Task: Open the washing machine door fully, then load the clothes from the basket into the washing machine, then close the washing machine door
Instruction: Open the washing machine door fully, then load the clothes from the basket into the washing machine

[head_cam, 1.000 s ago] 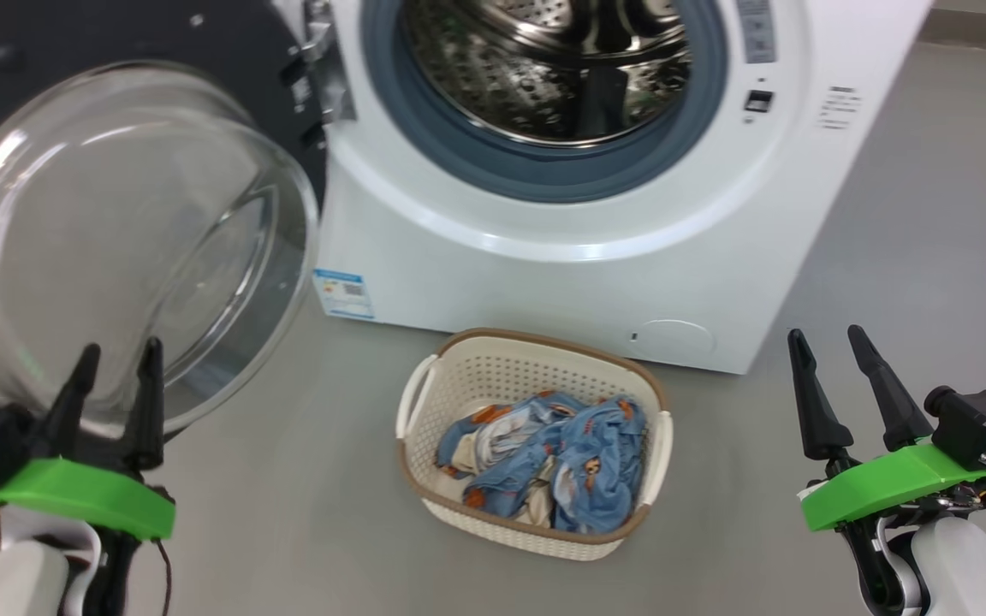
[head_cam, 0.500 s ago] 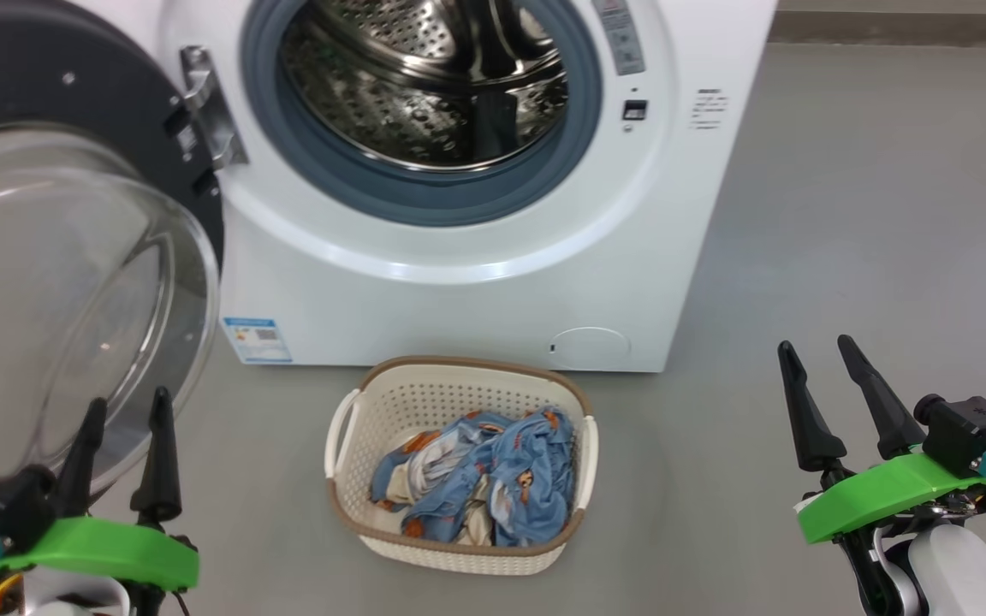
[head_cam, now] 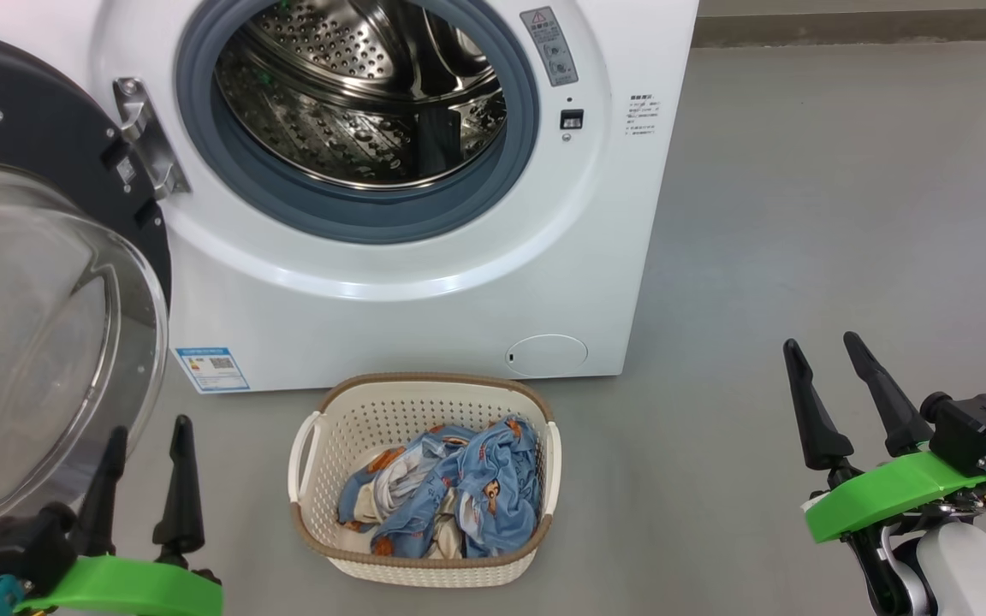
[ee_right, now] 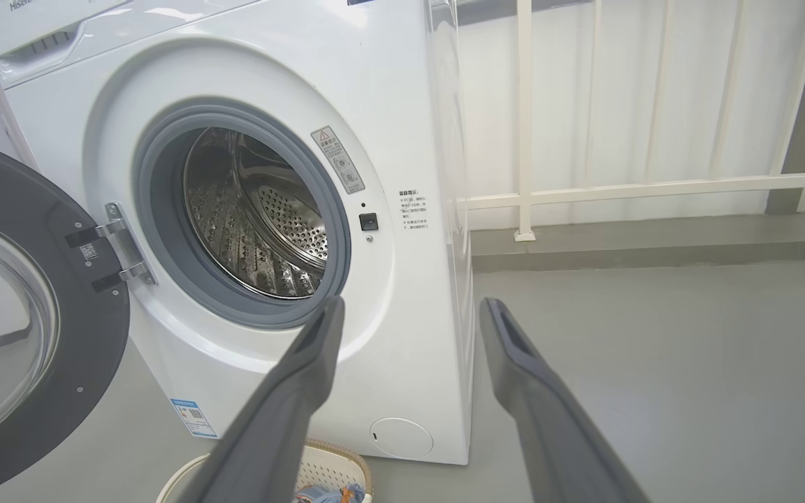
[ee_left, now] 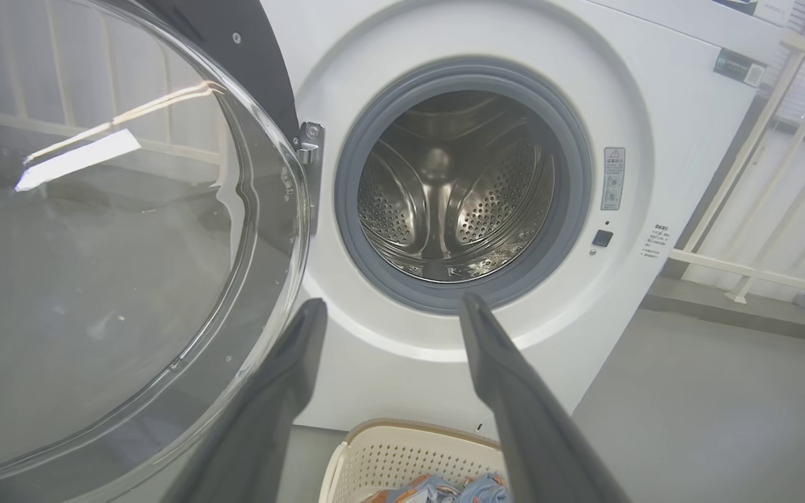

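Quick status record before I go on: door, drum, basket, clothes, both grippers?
door: open, swung out to the left of the washing machine
drum: bare steel, no clothes seen inside
basket: on the floor in front of the machine
clothes: piled in the basket
left gripper: open, empty, near the door glass
right gripper: open, empty, over the floor to the basket's right

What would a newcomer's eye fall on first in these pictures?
The washing machine door, with its bulging glass bowl, stands wide open at the left of the head view. Beside it gapes the steel drum, and on the floor in front sits the basket of blue bear-printed clothes.
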You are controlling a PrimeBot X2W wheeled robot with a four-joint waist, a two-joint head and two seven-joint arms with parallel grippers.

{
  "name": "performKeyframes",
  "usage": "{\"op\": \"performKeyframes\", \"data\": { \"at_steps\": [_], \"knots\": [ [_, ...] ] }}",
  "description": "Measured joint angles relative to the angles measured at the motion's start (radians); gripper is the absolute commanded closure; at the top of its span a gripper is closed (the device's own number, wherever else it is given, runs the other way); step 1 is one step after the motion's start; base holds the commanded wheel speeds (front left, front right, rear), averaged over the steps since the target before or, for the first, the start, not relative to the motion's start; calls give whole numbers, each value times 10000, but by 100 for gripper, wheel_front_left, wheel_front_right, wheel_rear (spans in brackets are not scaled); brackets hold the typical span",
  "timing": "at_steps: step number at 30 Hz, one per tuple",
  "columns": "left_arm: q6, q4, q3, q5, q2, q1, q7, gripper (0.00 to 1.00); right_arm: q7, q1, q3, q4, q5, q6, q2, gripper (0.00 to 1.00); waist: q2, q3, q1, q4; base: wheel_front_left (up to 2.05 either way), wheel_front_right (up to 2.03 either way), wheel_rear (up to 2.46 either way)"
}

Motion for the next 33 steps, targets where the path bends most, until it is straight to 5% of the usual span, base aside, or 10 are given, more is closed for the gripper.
{"op": "performKeyframes", "data": {
  "at_steps": [33],
  "knots": [
    [-228, -23, 180, 882, -234, 145, 0, 0, 0, -14, -334, -132, -21, 0, 105, 0, 0, 227, 1, 176, 0, 0, 0]
  ]
}}
